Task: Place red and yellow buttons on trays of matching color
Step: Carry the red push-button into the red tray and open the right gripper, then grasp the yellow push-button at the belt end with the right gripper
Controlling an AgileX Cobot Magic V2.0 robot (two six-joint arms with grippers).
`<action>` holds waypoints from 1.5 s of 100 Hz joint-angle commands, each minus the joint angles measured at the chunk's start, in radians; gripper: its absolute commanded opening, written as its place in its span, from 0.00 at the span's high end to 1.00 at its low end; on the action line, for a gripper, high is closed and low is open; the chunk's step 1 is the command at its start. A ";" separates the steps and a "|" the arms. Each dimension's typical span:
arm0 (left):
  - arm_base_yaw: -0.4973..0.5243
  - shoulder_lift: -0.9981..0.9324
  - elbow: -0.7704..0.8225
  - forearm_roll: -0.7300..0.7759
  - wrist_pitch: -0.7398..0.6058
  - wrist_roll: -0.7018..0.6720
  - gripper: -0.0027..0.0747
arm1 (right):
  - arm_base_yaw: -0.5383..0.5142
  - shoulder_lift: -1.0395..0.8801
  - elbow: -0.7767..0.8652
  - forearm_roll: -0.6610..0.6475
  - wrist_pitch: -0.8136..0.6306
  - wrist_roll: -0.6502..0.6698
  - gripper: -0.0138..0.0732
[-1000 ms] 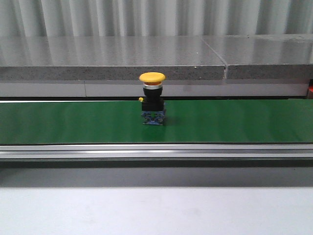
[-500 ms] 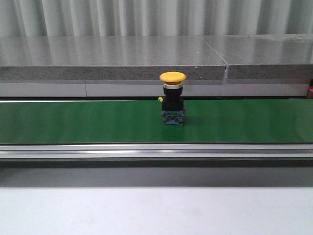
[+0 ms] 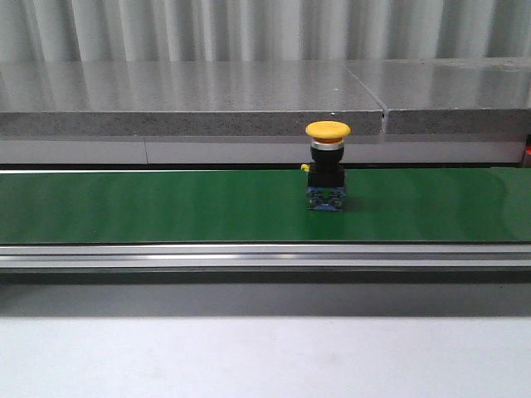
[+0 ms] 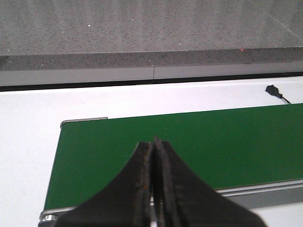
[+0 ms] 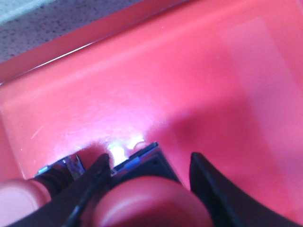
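One yellow button (image 3: 327,166) stands upright on the green belt (image 3: 166,207), right of centre. Left end effector (image 4: 152,189) hangs pressed closed over the belt's end. Right end effector (image 5: 147,189) is closed around a red button (image 5: 151,203) in the red tray (image 5: 189,85).

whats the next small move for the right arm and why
Probably open the right gripper wide and lift straight up. Its fingers flank a red button low over the red tray, beside a second red button, so that placement looks done. A yellow button stands on the green belt, waiting.
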 commanded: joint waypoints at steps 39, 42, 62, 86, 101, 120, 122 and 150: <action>-0.008 0.006 -0.026 -0.023 -0.073 -0.001 0.99 | 0.002 -0.056 -0.041 0.073 -0.107 -0.058 0.71; -0.008 0.006 -0.026 -0.023 -0.073 -0.001 0.99 | 0.004 -0.056 -0.041 0.075 -0.110 -0.061 0.71; -0.008 0.006 -0.026 -0.023 -0.073 -0.001 0.99 | 0.009 -0.037 -0.041 0.075 -0.115 -0.073 0.71; -0.008 0.006 -0.026 -0.023 -0.073 -0.001 0.99 | 0.009 0.003 -0.041 0.075 -0.088 -0.074 0.71; -0.008 0.006 -0.026 -0.023 -0.073 -0.001 0.99 | 0.009 0.016 -0.041 0.075 -0.087 -0.074 0.71; -0.008 0.006 -0.026 -0.023 -0.073 -0.001 0.99 | 0.009 0.018 -0.041 0.075 -0.091 -0.074 0.71; -0.008 0.006 -0.026 -0.023 -0.073 -0.001 0.99 | 0.009 0.018 -0.041 0.075 -0.091 -0.074 0.71; -0.008 0.006 -0.026 -0.023 -0.073 -0.001 0.99 | 0.009 0.023 -0.041 0.075 -0.090 -0.075 0.70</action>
